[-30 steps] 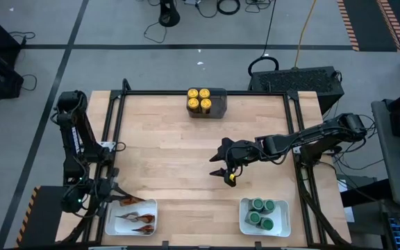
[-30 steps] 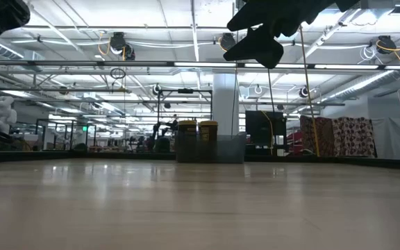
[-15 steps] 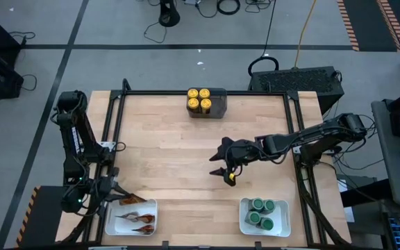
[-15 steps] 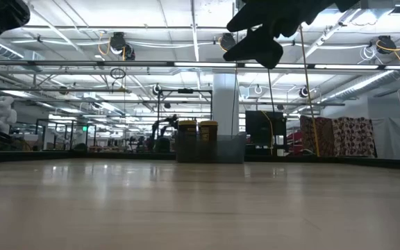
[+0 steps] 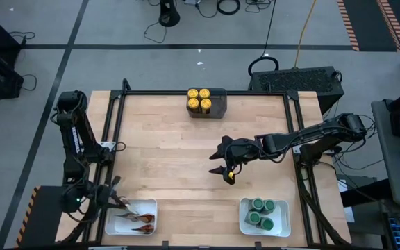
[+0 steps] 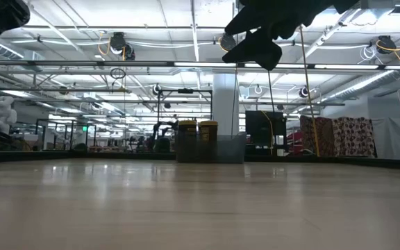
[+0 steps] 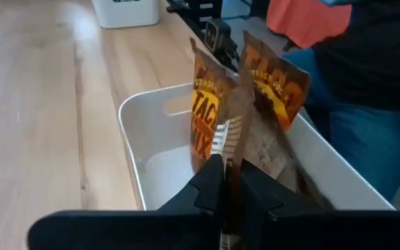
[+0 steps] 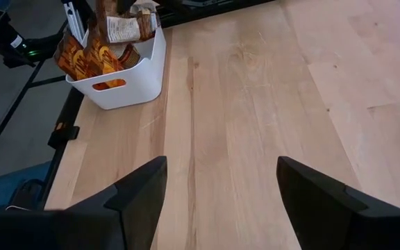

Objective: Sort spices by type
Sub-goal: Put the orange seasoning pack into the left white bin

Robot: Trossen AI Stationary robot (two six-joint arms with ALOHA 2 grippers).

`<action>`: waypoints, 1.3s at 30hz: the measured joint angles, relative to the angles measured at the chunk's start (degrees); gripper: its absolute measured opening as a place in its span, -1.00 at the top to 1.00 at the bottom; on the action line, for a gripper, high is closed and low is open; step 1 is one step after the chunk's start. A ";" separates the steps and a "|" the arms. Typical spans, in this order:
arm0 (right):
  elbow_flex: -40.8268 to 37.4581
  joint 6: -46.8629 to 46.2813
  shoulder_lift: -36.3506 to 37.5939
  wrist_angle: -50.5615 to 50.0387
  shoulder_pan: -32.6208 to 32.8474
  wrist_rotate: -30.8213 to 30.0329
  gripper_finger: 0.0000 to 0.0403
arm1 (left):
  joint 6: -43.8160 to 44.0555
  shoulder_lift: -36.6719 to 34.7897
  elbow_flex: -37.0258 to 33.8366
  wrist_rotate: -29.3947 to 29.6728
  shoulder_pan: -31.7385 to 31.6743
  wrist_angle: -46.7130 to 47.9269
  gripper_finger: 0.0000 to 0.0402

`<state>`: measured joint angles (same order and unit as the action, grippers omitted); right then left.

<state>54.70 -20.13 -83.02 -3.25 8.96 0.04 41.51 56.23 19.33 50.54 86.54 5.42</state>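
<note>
Over the white tray point(image 5: 149, 206) at the table's near-left corner, my left gripper point(image 7: 226, 182) has come down and now pinches a packet point(image 7: 217, 111) standing inside it. My right gripper point(image 8: 221, 201) hangs spread above mid-table, empty. Yellow jars point(image 5: 199, 98) and green jars point(image 5: 261, 212) look sorted, so I judge releasing this packet nearly finishes.

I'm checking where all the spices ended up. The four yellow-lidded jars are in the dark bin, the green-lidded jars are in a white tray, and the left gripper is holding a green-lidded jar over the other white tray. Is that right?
Not quite. The left gripper holds a taco seasoning packet, not a jar, over its white tray; the left wrist view shows it. The rest is right.
</note>
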 joint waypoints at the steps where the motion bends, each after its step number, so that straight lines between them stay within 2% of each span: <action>1: 0.00 0.01 0.00 0.00 0.02 0.01 -0.26 | -1.24 0.00 0.00 0.07 0.00 -0.91 0.86; 6: 0.00 0.01 0.00 0.02 -0.24 0.03 -0.26 | -1.43 0.02 0.00 3.58 -0.25 -1.74 0.87; 16: 0.00 -0.17 0.00 0.02 -0.38 0.01 -0.26 | -1.29 0.02 0.00 5.71 -2.03 -1.87 0.86; 22: 0.00 -0.18 0.00 0.02 -0.38 0.01 -0.26 | 6.05 0.02 0.00 6.72 -3.63 -0.80 0.72; 26: 0.00 -0.18 0.00 0.02 -0.38 0.02 -0.26 | 9.03 0.02 0.00 5.77 -3.82 -0.46 0.59; 31: 0.00 -0.18 0.00 0.02 -0.38 0.01 -0.26 | 7.69 0.02 0.00 -1.14 -3.82 -0.65 0.57; 36: 0.00 0.13 0.00 0.02 -0.38 0.01 -0.26 | 6.32 -0.44 0.62 0.04 -3.92 -1.29 0.57; 39: 0.00 1.23 0.00 0.02 -0.38 0.03 -0.26 | 1.14 -1.78 2.84 1.31 -4.09 -1.52 0.57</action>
<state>54.70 -18.90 -83.02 -3.22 8.58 0.08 42.65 54.45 22.17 51.86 82.46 3.90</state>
